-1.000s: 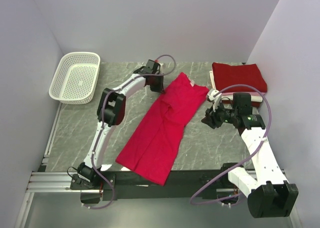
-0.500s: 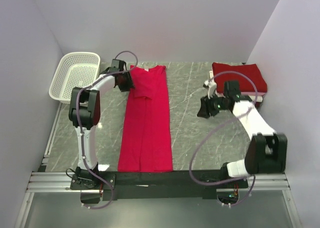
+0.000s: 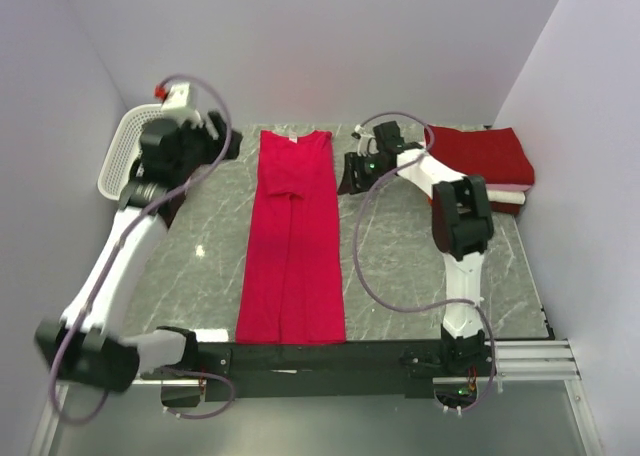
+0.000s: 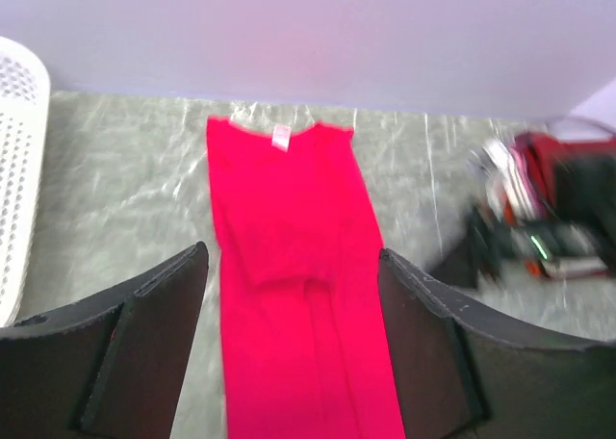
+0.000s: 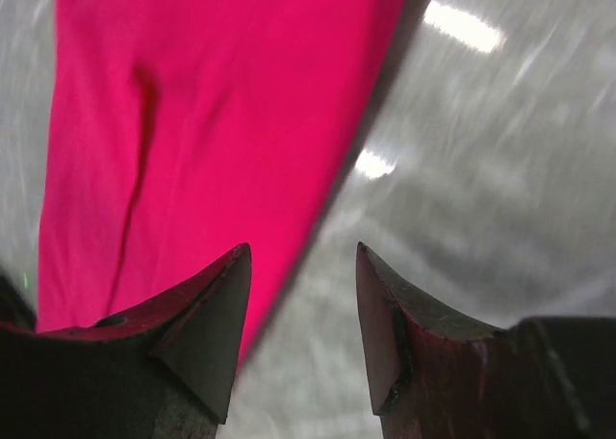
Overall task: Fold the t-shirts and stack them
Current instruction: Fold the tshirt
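While the red shirt (image 3: 292, 236) lies flat on the table (image 3: 400, 266) as a long narrow strip, its long axis runs from the near edge straight to the back, collar at the far end. From above, the right gripper (image 3: 351, 173) sits low just beside the strip's right edge, up toward the collar, and is the nearer of the two. The left gripper (image 3: 226, 142) hangs higher, off to the left of the collar, near the basket (image 3: 125, 166). A folded crimson shirt (image 3: 478, 151) rests at the far right, well apart from the strip.

From the left wrist, the left gripper (image 4: 291, 256) is spread wide with nothing between its fingers. The red shirt (image 4: 279, 189) lies below and ahead of it, collar away, with the basket (image 4: 14, 169) at the left edge. The right gripper (image 4: 520, 246) is only a blur on the far side of the strip.

From the right wrist, the right gripper (image 5: 300, 256) stands apart and empty. The shirt's (image 5: 173, 102) edge passes right under the gap, cloth to the left and bare table (image 5: 481, 169) to the right. Whether a fingertip touches the cloth I cannot tell. A fold end over end looks due next, so each gripper needs a corner at one end of the strip
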Motion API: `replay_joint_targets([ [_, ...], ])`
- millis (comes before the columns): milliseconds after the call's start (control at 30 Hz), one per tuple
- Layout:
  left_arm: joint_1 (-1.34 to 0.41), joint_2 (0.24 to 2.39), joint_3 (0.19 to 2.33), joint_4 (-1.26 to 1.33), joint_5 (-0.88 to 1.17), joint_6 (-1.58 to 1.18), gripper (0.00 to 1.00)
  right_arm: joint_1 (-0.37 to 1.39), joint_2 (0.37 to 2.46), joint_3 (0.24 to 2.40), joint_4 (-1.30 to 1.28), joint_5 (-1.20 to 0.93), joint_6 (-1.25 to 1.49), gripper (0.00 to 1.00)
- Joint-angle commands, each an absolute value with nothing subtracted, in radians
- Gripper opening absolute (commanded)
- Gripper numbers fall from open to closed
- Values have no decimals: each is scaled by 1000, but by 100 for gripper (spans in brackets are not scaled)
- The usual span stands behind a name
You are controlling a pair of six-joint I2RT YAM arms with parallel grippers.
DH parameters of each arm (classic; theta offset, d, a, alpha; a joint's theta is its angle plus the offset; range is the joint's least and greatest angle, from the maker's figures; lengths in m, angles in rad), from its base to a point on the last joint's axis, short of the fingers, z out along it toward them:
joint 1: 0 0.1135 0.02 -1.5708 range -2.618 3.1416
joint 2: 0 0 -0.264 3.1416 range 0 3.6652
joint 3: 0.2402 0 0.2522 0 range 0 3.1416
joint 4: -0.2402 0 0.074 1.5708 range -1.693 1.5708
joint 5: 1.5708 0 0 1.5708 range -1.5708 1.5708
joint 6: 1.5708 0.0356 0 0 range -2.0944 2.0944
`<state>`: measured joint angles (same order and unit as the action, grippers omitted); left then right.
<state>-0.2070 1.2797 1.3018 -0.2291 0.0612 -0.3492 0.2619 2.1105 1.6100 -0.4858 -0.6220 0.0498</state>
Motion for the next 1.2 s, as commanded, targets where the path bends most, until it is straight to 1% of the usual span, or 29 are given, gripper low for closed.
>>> replay_joint_targets([
  [0,-204,1146,1107,-244,113,-310,76,293,2224,1776,-460,-513,267,54],
  [33,-204,1052,1016,-235,123,-310,76,295,2242,1792,-453,-503,291,54],
  [133,-204,894,864,-207,169,-314,76,302,2284,1807,-419,-445,354,54],
  [233,-206,784,774,-212,189,-319,76,304,2332,1842,-422,-460,374,54],
  [333,-204,721,724,-209,190,-318,76,304,2397,1919,-442,-512,417,52],
  [367,-204,713,718,-209,189,-316,76,304,2431,1933,-448,-532,423,47],
  [433,-204,700,707,-207,186,-310,76,302,2459,1969,-466,-566,439,39],
  [467,-204,699,706,-206,183,-305,76,304,2477,1977,-469,-574,440,30],
  [533,-204,707,709,-206,181,-302,76,298,2488,1997,-474,-571,434,15],
  [567,-204,712,710,-204,190,-298,76,285,2487,2011,-474,-548,434,5],
  [633,-204,725,712,-204,209,-291,76,270,2480,2034,-476,-511,434,0],
  [700,-204,739,710,-199,232,-287,76,233,2483,2069,-497,-463,427,0],
  [867,-204,761,686,-123,317,-244,79,147,2528,2215,-601,-480,361,1],
  [900,-204,771,677,-109,366,-235,80,138,2530,2223,-613,-498,341,5],
  [933,-204,778,675,-97,394,-223,81,132,2530,2233,-627,-499,304,11],
  [967,-204,788,673,-74,431,-212,82,127,2531,2244,-670,-496,281,30],
  [1000,-206,810,679,-66,518,-197,82,123,2530,2252,-692,-499,255,33],
  [1033,-204,824,687,-60,549,-172,89,120,2513,2256,-713,-483,201,41],
  [1100,-219,862,718,-73,621,-137,95,115,2479,2240,-774,-468,114,42],
  [1133,-244,873,730,-84,615,-80,94,114,2421,2196,-790,-474,74,43],
  [1167,-326,883,738,-93,594,-48,94,114,2380,2162,-801,-474,36,43],
])
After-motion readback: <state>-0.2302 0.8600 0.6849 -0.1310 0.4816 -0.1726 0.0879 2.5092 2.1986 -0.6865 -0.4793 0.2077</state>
